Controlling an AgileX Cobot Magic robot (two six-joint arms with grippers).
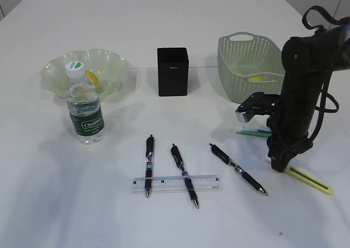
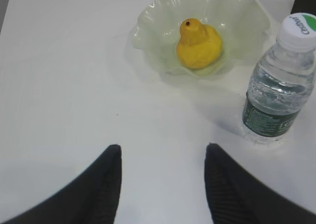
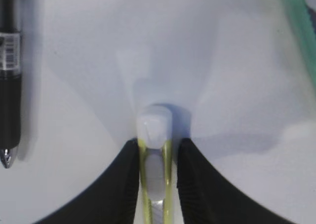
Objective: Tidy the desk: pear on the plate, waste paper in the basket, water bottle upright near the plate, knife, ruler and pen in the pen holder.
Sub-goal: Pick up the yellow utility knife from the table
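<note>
My right gripper (image 1: 277, 165) (image 3: 157, 147) is down at the table and closing on the white-tipped end of the yellow knife (image 1: 311, 182) (image 3: 154, 130), which lies flat. Three black pens (image 1: 149, 158) (image 1: 183, 174) (image 1: 238, 169) and a clear ruler (image 1: 208, 182) lie at the front centre. The black pen holder (image 1: 173, 71) stands behind them. The yellow pear (image 2: 199, 44) sits in the green plate (image 1: 112, 62) (image 2: 148, 17). The water bottle (image 1: 85, 114) (image 2: 279, 86) stands upright beside the plate. My left gripper (image 2: 163, 147) is open and empty over bare table.
The green basket (image 1: 240, 78) stands at the back right with a small yellow thing (image 1: 256, 78) inside. A green stick-like item (image 1: 254, 131) (image 3: 301, 31) lies just behind my right arm. One pen (image 3: 10, 86) lies left of my right gripper.
</note>
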